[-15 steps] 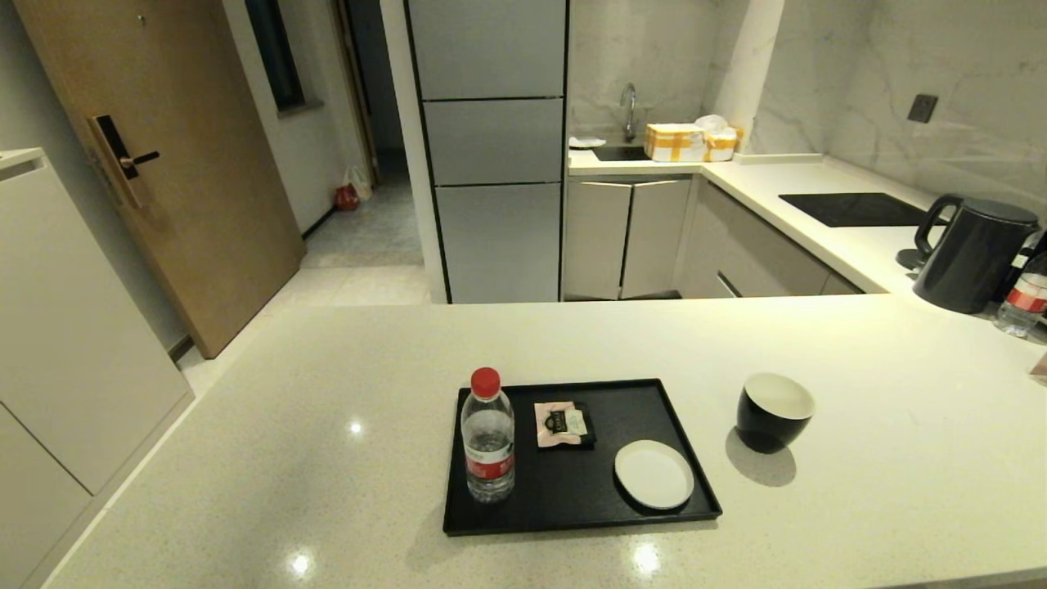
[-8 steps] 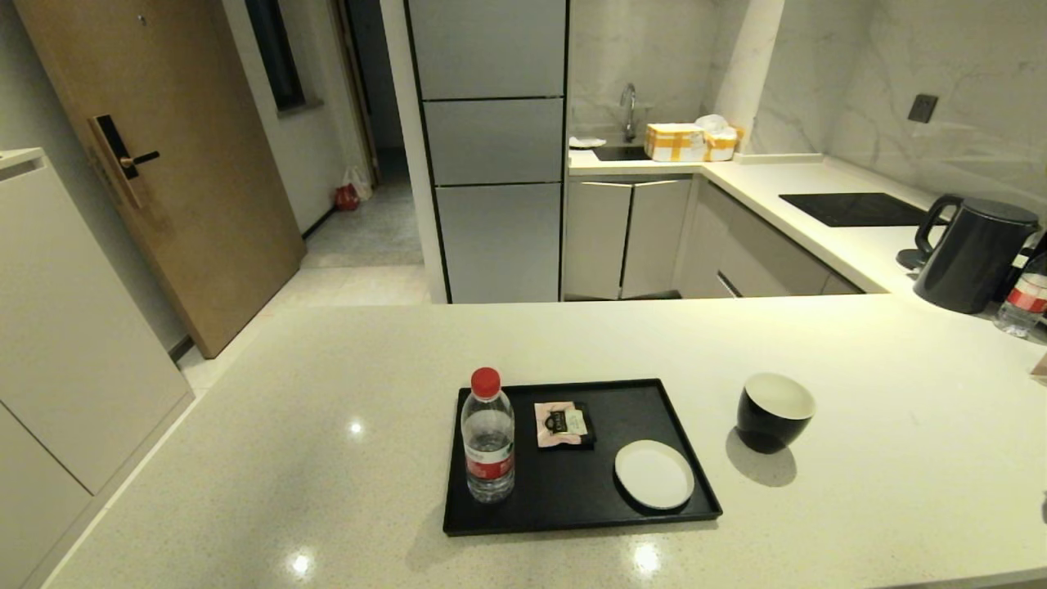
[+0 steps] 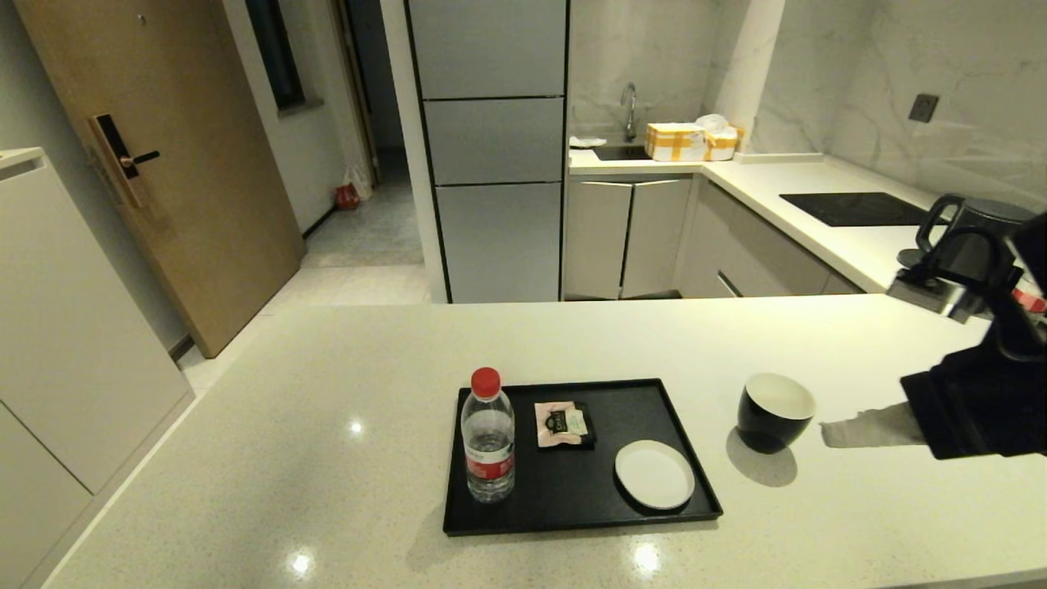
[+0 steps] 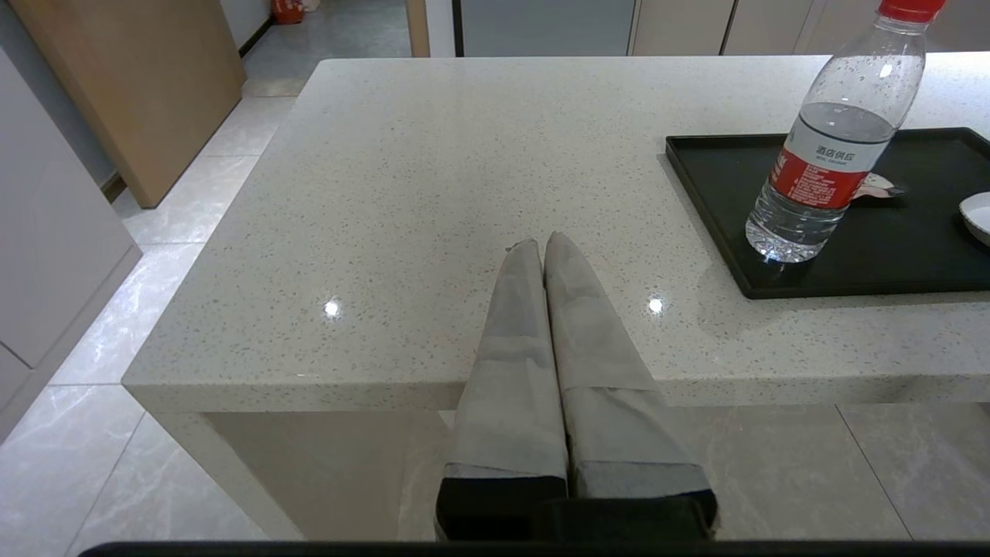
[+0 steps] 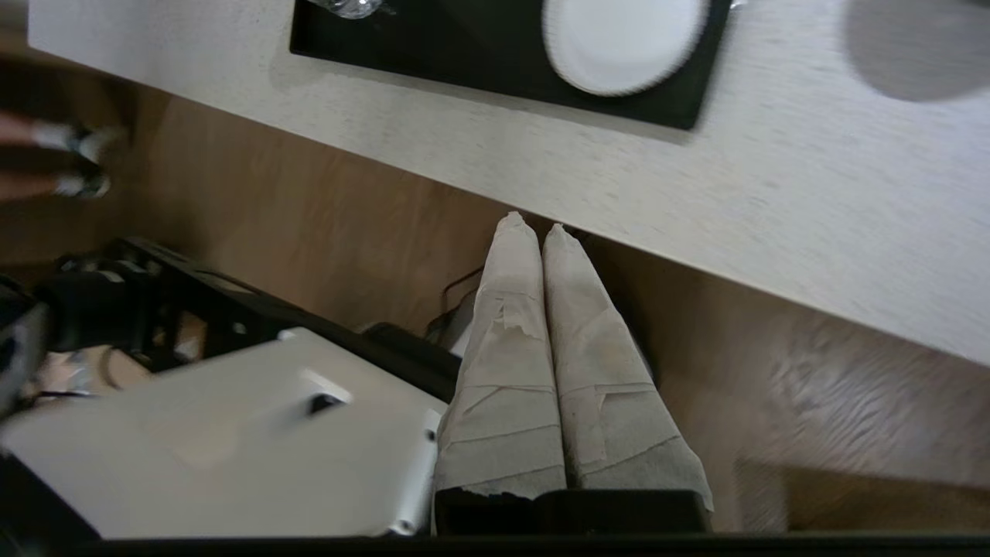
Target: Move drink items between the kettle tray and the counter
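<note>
The black cup point(image 3: 775, 411) with its white inside stands upright on the cream counter point(image 3: 286, 425), just right of the black tray point(image 3: 572, 483). My right arm point(image 3: 973, 409) reaches in from the right edge, a hand's width right of the cup and not touching it. In the right wrist view my right gripper point(image 5: 534, 222) is shut and empty, its tips by the counter's front edge point(image 5: 773, 193). My left gripper point(image 4: 541, 241) is shut and empty at the counter's near left side point(image 4: 464, 155), left of the tray point(image 4: 889, 247).
On the tray stand a red-capped water bottle point(image 3: 488, 433), a small packet point(image 3: 563, 424) and a white saucer point(image 3: 654, 473). A black kettle point(image 3: 990, 213), partly hidden by my right arm, and a black hob point(image 3: 855, 209) lie at the far right.
My right arm has come up into the head view at the right edge and now covers part of the kettle. The cup, tray and bottle have not moved.
</note>
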